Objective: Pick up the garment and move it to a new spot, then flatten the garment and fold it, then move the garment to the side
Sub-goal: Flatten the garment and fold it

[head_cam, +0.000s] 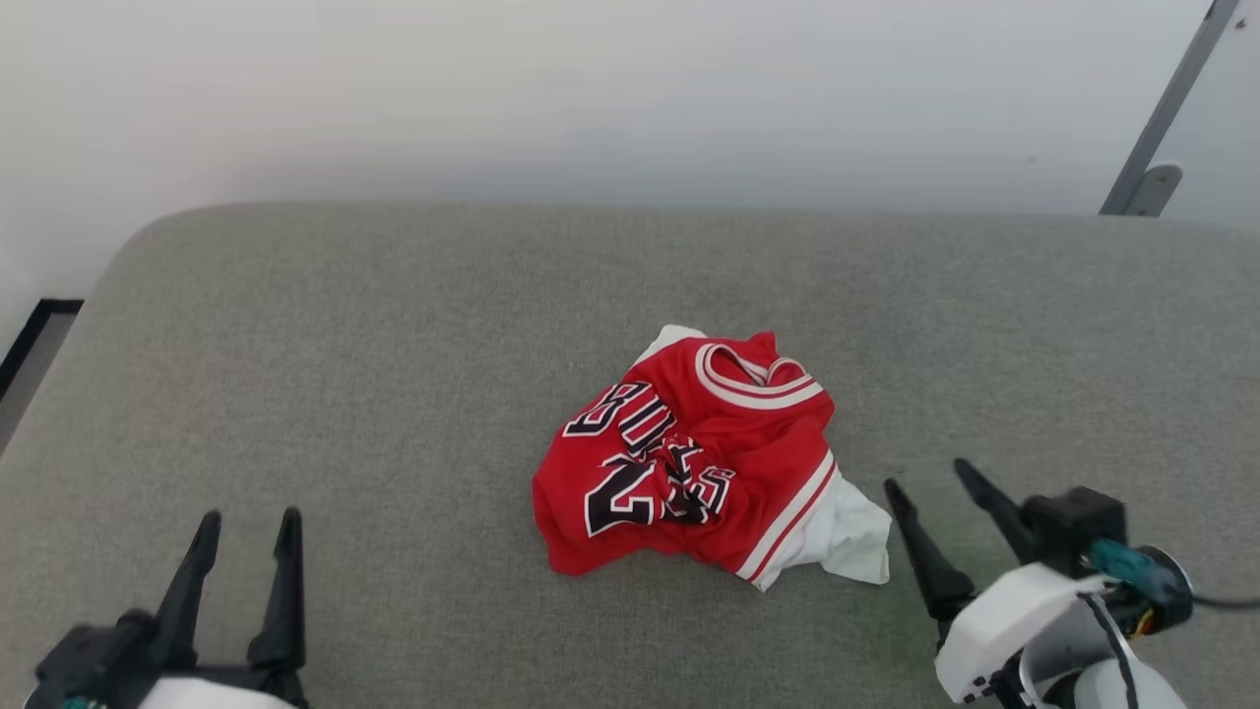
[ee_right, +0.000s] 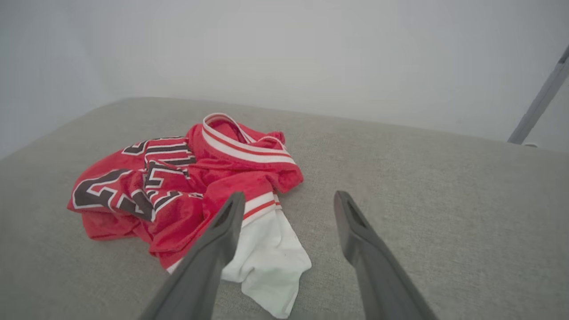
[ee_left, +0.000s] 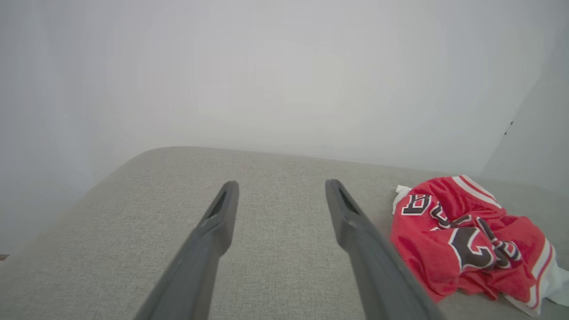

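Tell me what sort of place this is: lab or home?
Probably a bare test bay, not a lived-in room: a grey fabric-padded surface holding a crumpled red jersey, a plain white wall behind, and a slanted metal strut at far right.

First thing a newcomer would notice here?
The crumpled red jersey jumps out, lying in the middle of the grey padded surface, black numbers showing and white fabric at its near right corner. The right claw stands open close beside that corner; the left claw sits open at the lower left.
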Robot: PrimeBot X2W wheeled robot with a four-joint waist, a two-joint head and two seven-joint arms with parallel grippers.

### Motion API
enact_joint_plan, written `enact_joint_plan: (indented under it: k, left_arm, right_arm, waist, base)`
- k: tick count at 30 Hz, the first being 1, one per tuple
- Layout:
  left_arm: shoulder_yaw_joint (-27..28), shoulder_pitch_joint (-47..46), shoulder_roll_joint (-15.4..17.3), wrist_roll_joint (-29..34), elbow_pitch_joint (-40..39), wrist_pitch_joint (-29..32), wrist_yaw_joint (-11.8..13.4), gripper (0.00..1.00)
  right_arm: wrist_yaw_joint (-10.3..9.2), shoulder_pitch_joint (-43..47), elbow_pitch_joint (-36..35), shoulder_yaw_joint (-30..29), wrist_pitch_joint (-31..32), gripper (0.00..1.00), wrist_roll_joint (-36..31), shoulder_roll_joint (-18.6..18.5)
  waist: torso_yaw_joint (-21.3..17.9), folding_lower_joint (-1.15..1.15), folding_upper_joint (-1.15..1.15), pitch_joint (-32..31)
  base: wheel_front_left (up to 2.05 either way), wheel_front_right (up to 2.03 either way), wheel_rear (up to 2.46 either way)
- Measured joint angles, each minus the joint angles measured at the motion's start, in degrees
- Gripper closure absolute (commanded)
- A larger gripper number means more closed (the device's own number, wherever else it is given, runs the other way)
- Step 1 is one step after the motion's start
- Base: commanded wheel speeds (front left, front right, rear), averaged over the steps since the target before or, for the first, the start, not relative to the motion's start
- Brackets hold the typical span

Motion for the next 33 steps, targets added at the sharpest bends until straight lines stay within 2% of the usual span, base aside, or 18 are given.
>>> enact_joint_plan:
  k: [12, 13, 21, 24, 25, 26, 27, 30, 33]
  left_arm:
    - [-4.34, -5.45, 0.21, -0.82, 1.25, 0.0, 0.0, 0.0]
    - [-4.34, -5.45, 0.21, -0.82, 1.25, 0.0, 0.0, 0.0]
    - [-6.26, -8.43, -0.24, -1.59, 2.44, 0.0, 0.0, 0.0]
    - [-6.68, -9.14, -0.47, -2.08, 2.85, 0.0, 0.0, 0.0]
    - [-6.69, -9.22, -0.49, -2.15, 3.0, 0.0, 0.0, 0.0]
    - [-6.64, -9.29, -0.54, -2.33, 3.1, 0.0, 0.0, 0.0]
    - [-6.57, -9.43, -0.57, -2.48, 3.14, 0.0, 0.0, 0.0]
    - [-5.68, -9.59, -0.65, -2.7, 3.15, 0.0, 0.0, 0.0]
    - [-4.58, -9.22, -0.58, -2.77, 2.77, 0.0, 0.0, 0.0]
  right_arm:
    - [0.0, -7.14, 4.16, 9.07, 19.98, 0.0, 6.83, -8.58]
    - [0.0, -7.14, 4.16, 9.07, 19.98, 0.0, 6.83, -8.58]
    - [0.01, -13.77, 10.1, 15.69, 32.26, 0.0, 9.14, -10.91]
    - [0.01, -16.65, 12.66, 18.13, 33.79, 0.0, 9.48, -11.18]
    - [0.01, -17.56, 13.54, 19.22, 34.59, 0.26, 9.88, -11.27]
    - [0.0, -18.36, 14.12, 20.41, 35.05, 0.82, 10.31, -11.52]
    - [0.01, -19.08, 14.52, 21.49, 35.04, 1.0, 10.58, -11.94]
    - [0.01, -21.25, 15.12, 23.99, 35.1, 1.0, 13.93, -12.61]
    - [0.01, -22.01, 12.84, 25.62, 35.65, 1.0, 16.36, -14.59]
  waist:
    - [3.75, 0.0, 0.0, 4.68]
    - [3.75, 0.0, 0.0, 4.68]
    - [7.19, 0.0, 0.0, 7.56]
    - [8.25, 0.0, 0.0, 8.34]
    - [8.54, 0.0, 0.0, 8.53]
    - [8.75, 0.0, 0.0, 8.68]
    - [8.92, 0.0, 0.0, 8.8]
    - [8.73, 0.0, 0.0, 8.9]
    - [7.89, 0.0, 0.0, 8.83]
  base:
    - [0.0, 0.0, 0.0]
    - [0.0, 0.0, 0.0]
    - [0.0, 0.0, 0.0]
    - [0.0, 0.0, 0.0]
    - [0.0, 0.0, 0.0]
    - [0.0, 0.0, 0.0]
    - [0.0, 0.0, 0.0]
    - [0.0, 0.0, 0.0]
    - [0.0, 0.0, 0.0]
